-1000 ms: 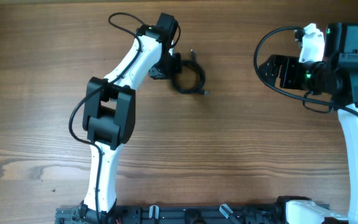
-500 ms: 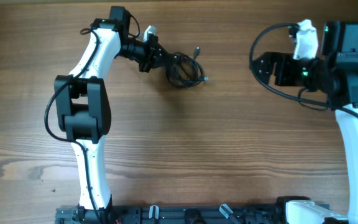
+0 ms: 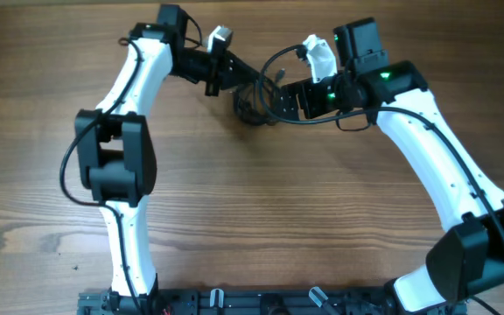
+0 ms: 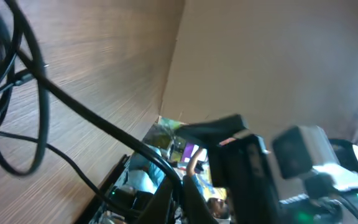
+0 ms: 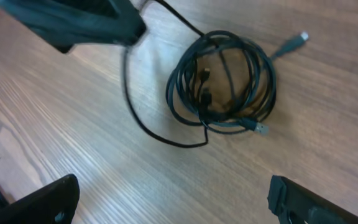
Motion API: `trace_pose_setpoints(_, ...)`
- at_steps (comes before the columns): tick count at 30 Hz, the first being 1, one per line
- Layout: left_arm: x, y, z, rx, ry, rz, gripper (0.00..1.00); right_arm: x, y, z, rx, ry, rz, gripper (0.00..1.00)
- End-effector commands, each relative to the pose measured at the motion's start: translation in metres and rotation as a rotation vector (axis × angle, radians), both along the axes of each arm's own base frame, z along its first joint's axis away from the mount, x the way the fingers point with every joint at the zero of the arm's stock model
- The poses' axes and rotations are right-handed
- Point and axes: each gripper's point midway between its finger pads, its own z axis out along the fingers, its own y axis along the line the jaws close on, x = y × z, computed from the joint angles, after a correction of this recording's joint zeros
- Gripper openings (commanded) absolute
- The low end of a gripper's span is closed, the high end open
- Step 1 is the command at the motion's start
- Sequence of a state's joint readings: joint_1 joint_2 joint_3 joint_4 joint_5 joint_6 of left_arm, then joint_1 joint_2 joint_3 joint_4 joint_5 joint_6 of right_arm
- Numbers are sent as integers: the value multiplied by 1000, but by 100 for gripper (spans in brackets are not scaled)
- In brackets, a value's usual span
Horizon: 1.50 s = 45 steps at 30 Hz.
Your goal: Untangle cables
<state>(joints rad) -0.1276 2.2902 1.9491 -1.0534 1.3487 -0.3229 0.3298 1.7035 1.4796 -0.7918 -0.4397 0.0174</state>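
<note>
The cables (image 5: 225, 84) hang as a loose coil of thin black wires above the wooden table, with small plug tips sticking out at the right; overhead they show as the cables (image 3: 256, 103) at the top middle. My left gripper (image 4: 182, 194) is shut on one black strand, which runs away up and to the left toward the hanging loops. Overhead, the left gripper (image 3: 234, 80) sits just left of the coil. My right gripper (image 5: 171, 190) is open, hovering above the table just short of the coil, nothing between its fingers (image 5: 48, 199). Overhead, the right gripper (image 3: 284, 98) is at the coil's right edge.
The wooden table (image 3: 261, 219) stretches toward the front, where a black rail (image 3: 261, 302) runs along its edge. Thick black cables loop off both arms (image 3: 274, 61) close to the coil. The two grippers stand close together over the coil.
The right arm has swung in from the far right to the coil. The left arm shifted its elbow left and now holds a strand pulled out of the coil.
</note>
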Motion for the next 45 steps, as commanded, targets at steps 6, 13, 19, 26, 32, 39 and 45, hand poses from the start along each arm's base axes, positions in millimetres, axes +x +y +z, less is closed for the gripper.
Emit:
trace_pose_setpoints(6,3,66,86,-38,-174,136,4,2,28,1,-85,-115,43,100)
trace_pose_setpoints(13,-19,74,193,-72,-457,176,4,5,22,-2,-125,-123,19,100)
trace_pose_setpoints(19,-41,68,263,67,-854,266,4,19,-5,-1,-244,-157,-117,100)
trace_pose_setpoints(26,-1,165,210,1316,-861,887,4,23,-68,120,-285,-369,-475,99)
trace_pose_setpoints(32,-13,122,223,1350,-956,889,4,-8,-82,191,-155,-488,-537,100)
trace_pose_setpoints(39,-58,32,243,765,-959,586,4,-4,-56,155,-213,-426,-328,100)
trace_pose_setpoints(45,-135,51,315,367,-956,510,4,-1,-7,153,-135,-505,-1,100)
